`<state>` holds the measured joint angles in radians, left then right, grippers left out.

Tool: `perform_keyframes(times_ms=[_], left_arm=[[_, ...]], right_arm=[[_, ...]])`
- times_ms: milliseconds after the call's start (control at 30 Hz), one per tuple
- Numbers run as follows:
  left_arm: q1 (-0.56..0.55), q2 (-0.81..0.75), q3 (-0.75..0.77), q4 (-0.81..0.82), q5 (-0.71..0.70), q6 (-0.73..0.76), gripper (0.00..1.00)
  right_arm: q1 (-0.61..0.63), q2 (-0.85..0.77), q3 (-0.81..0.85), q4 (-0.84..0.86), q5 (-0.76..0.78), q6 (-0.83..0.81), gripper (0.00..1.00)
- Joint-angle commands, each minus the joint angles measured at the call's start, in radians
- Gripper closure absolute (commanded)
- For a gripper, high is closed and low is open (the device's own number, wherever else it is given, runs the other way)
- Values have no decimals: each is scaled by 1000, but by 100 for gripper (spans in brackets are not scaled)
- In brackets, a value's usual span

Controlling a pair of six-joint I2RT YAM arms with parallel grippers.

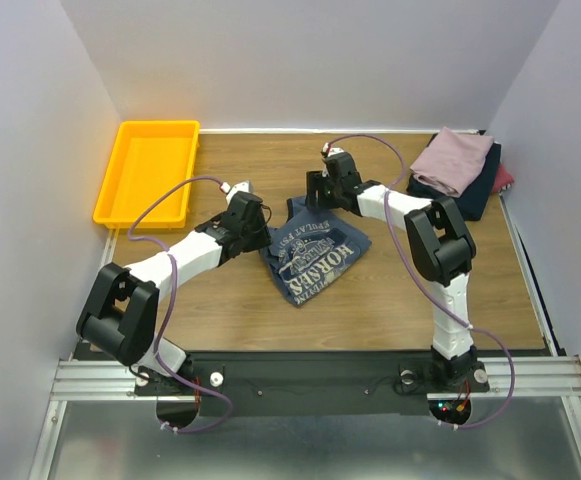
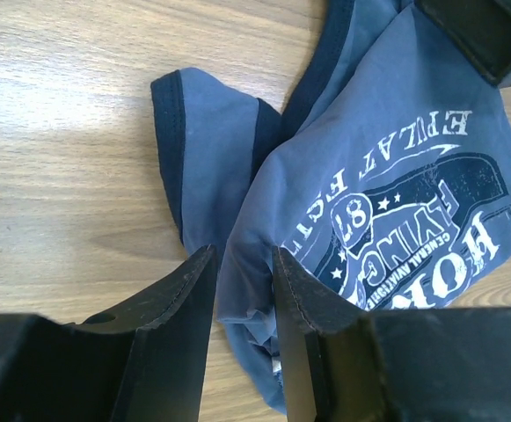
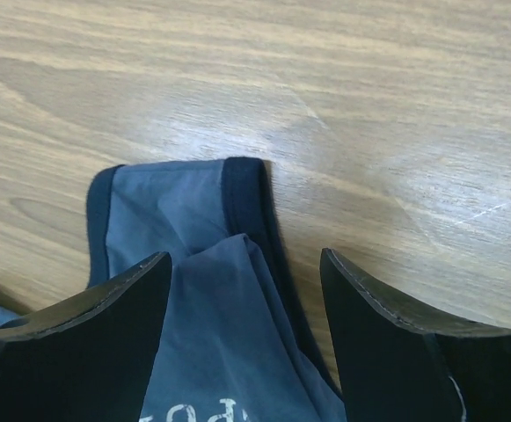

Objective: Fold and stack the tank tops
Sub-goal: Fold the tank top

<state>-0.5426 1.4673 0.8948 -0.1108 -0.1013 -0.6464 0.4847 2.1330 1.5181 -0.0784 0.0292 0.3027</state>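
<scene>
The slate-blue tank top (image 1: 315, 255) lies crumpled in the middle of the table with its pale lettering facing up. My left gripper (image 1: 260, 225) is at its left edge. In the left wrist view its jaws (image 2: 242, 255) stand a little apart, and a raised fold of the blue cloth (image 2: 396, 132) sits between them. My right gripper (image 1: 315, 190) is low over the top's far end. It stands open (image 3: 244, 259), straddling a dark-trimmed strap (image 3: 176, 211). A mauve-pink top (image 1: 453, 158) lies folded on a navy one (image 1: 475, 185), with a maroon one (image 1: 503, 178) peeking out behind.
A yellow plastic tray (image 1: 148, 170) stands at the back left. The folded pile sits at the back right corner, against the right wall. Bare wooden tabletop (image 1: 370, 310) shows in front of the blue top.
</scene>
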Motion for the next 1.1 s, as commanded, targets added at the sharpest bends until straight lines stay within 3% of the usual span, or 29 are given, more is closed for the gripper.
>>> perform_keyframes(times_ms=[0,267,500,767,967,1067], left_arm=[[-10,-24,7,2,9,27,57],[-13,-5,9,-15,14,33,58],[-19,-32,-5,-13,70,62,57],[-20,-2,-13,-10,29,45,59],[-20,28,-2,-4,-20,48,69],[-20,45,7,-1,-21,50,78]], right_arm=[[-5,11,30,-4,0,-11,26],[-5,7,27,-6,11,-7,40],[-5,-25,19,-6,6,-10,41],[-5,-41,8,-8,-3,-5,46],[-5,-42,4,-7,-6,-4,51],[-3,-47,4,-9,0,-7,59]])
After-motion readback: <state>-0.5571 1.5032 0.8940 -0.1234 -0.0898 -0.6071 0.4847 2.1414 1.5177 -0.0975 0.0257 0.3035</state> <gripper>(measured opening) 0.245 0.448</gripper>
